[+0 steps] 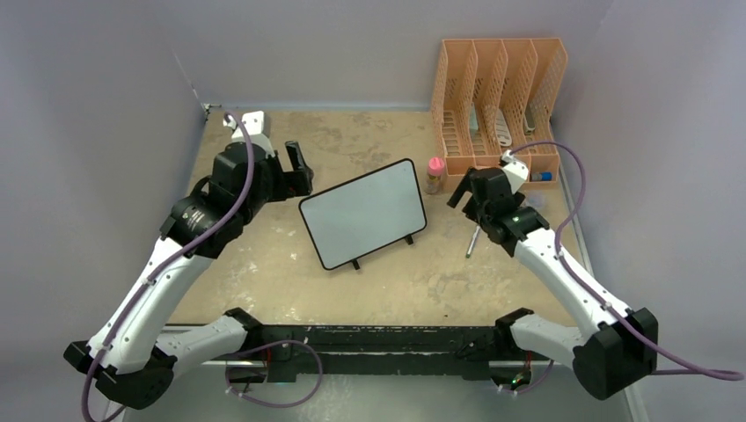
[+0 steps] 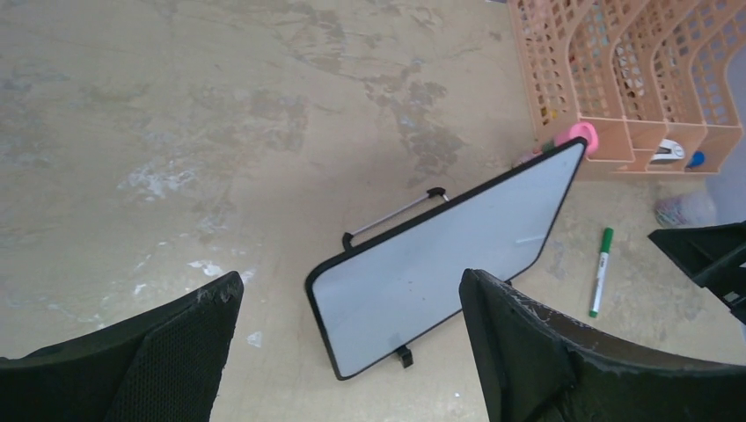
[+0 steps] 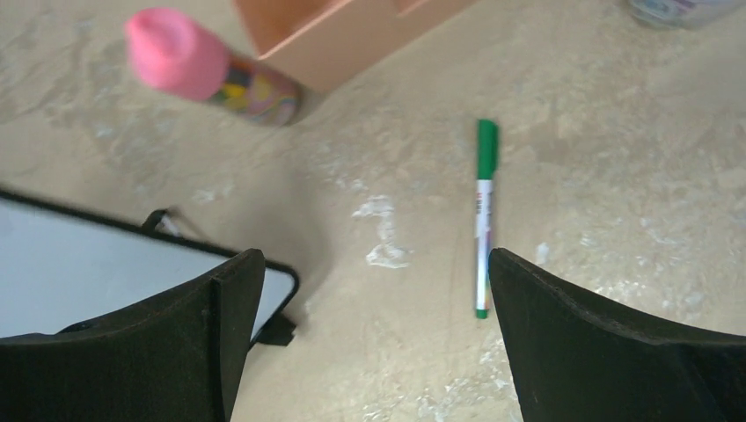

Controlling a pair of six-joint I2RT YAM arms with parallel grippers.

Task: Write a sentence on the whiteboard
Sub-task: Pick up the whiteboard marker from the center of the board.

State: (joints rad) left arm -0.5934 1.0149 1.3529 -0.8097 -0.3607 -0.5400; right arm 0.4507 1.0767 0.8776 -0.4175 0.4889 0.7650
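Observation:
The whiteboard (image 1: pixel 362 214) stands propped on its black feet at mid-table, angled, its face bare white; the sentence is not in view. My left gripper (image 1: pixel 299 165) hovers just left of the board, open and empty; in the left wrist view the whiteboard (image 2: pixel 440 264) lies beyond the gap of the left gripper (image 2: pixel 352 290). My right gripper (image 1: pixel 466 200) hangs right of the board, open and empty. A green marker (image 1: pixel 472 240) lies on the table just below it; in the right wrist view the marker (image 3: pixel 483 224) sits next to the right finger of the right gripper (image 3: pixel 374 259).
An orange file rack (image 1: pixel 497 97) stands at the back right. A small pink-capped bottle (image 1: pixel 435 174) stands between the rack and the board's top right corner. Grey walls close the table on the left, back and right.

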